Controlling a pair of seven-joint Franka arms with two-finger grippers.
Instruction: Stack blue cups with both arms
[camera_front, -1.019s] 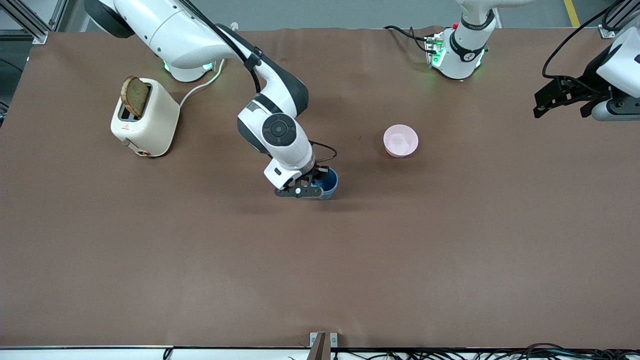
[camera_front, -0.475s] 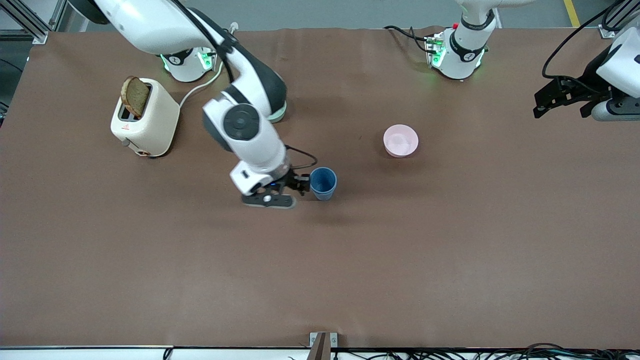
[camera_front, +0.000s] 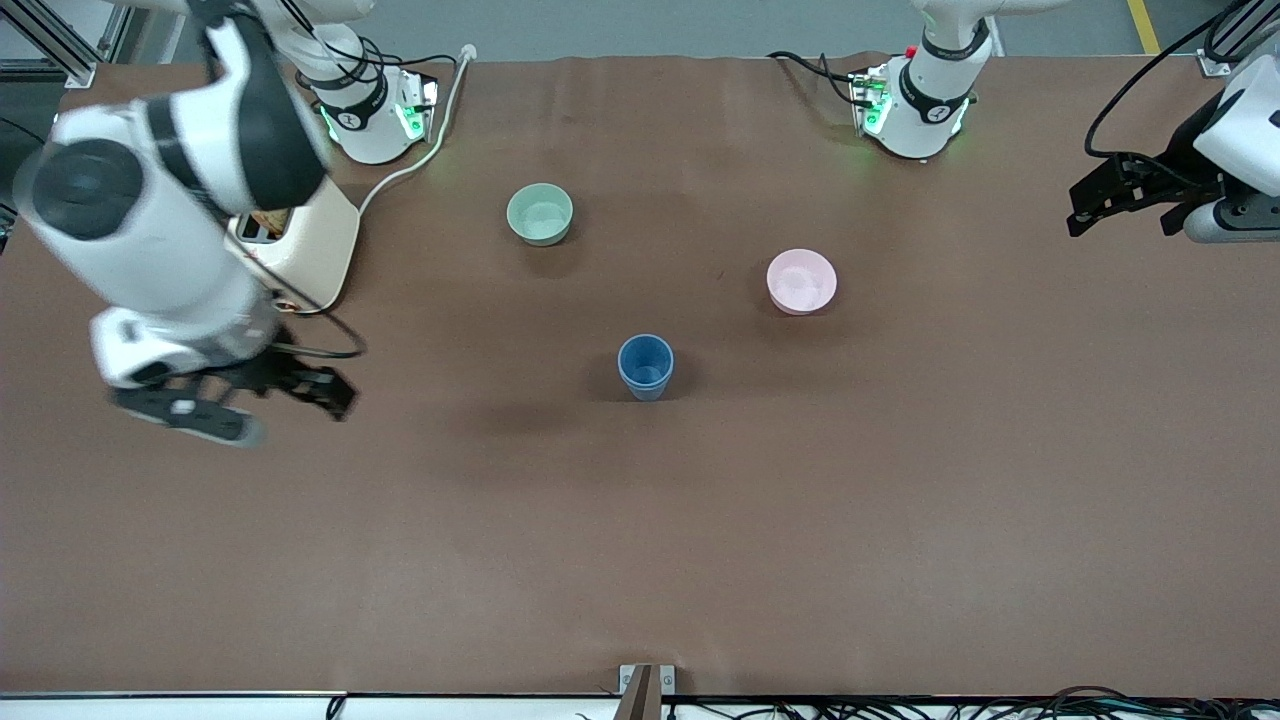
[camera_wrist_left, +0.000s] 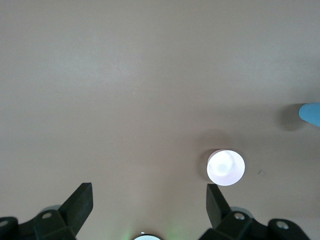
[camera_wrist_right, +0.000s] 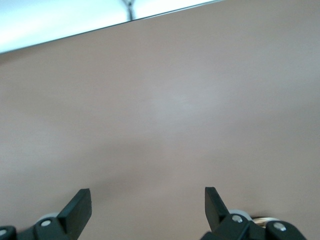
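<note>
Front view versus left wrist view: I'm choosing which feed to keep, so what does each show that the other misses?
Only the front view shows the pale green bowl, the cream toaster and the open right gripper over bare table. Only the left wrist view shows the left gripper close up, open and empty. Both show the round pink bowl, the matte blue cup and the brown table.

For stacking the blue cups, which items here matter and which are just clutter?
Part of the job:
- blue cups, standing mid-table, apparently already nested
- right gripper, open, empty, over bare table near the toaster
- left gripper, open, waiting at its end

Just lying about:
- green bowl
- pink bowl
- toaster
</note>
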